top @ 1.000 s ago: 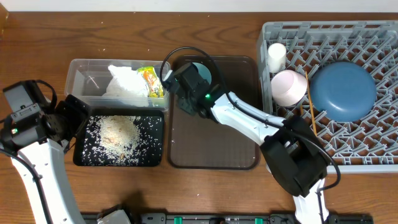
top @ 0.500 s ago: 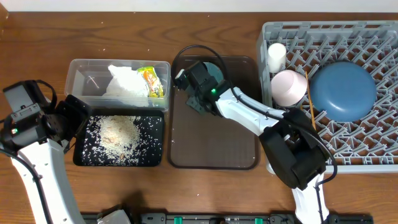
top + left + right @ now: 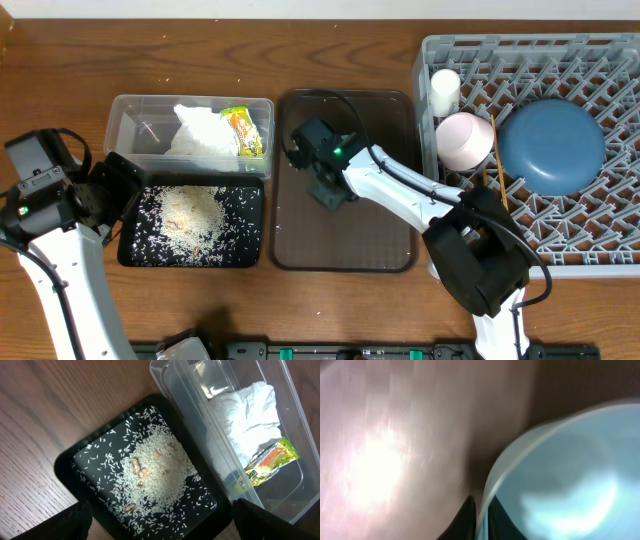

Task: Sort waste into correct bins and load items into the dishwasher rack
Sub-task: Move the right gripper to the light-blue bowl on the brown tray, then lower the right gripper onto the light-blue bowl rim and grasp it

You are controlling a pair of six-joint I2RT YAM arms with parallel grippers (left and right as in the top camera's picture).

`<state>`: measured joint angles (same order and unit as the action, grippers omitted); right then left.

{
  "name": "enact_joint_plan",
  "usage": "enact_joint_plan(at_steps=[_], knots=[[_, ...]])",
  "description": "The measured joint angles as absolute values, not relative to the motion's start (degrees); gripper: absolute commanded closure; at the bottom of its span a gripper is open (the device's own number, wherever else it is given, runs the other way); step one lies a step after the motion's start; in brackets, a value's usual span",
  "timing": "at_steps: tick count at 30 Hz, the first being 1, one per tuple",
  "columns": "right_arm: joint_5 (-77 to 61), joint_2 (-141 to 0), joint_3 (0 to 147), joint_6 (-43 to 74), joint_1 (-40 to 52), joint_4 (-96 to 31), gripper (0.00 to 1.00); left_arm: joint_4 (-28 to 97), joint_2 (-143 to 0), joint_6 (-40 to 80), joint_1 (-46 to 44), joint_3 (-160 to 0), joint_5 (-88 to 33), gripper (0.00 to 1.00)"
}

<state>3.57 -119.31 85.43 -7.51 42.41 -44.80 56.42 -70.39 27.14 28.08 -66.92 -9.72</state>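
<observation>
Right end effector [image 3: 481,520] pinching light-blue bowl [image 3: 560,475] rim (blurred); left end effector [image 3: 160,525] spread

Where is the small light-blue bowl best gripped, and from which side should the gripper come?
Grip the light-blue bowl at its rim, coming from above, one finger inside and one outside. The wall is thin and the mouth opens upward, probably too wide to span. The right gripper pinches it so.
</observation>
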Motion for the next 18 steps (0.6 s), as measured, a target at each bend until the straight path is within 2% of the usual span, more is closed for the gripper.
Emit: enact_joint_plan(at_steps=[6, 18], knots=[[-0.2, -119.3, 85.4, -3.4, 42.3, -51.4, 0.84, 56.4, -70.4, 27.1, 28.1, -66.9, -9.7, 0.08], [-1.9, -119.3, 85.4, -1.8, 42.3, -51.4, 0.83, 56.4, -70.4, 27.1, 28.1, -66.9, -9.7, 0.08]])
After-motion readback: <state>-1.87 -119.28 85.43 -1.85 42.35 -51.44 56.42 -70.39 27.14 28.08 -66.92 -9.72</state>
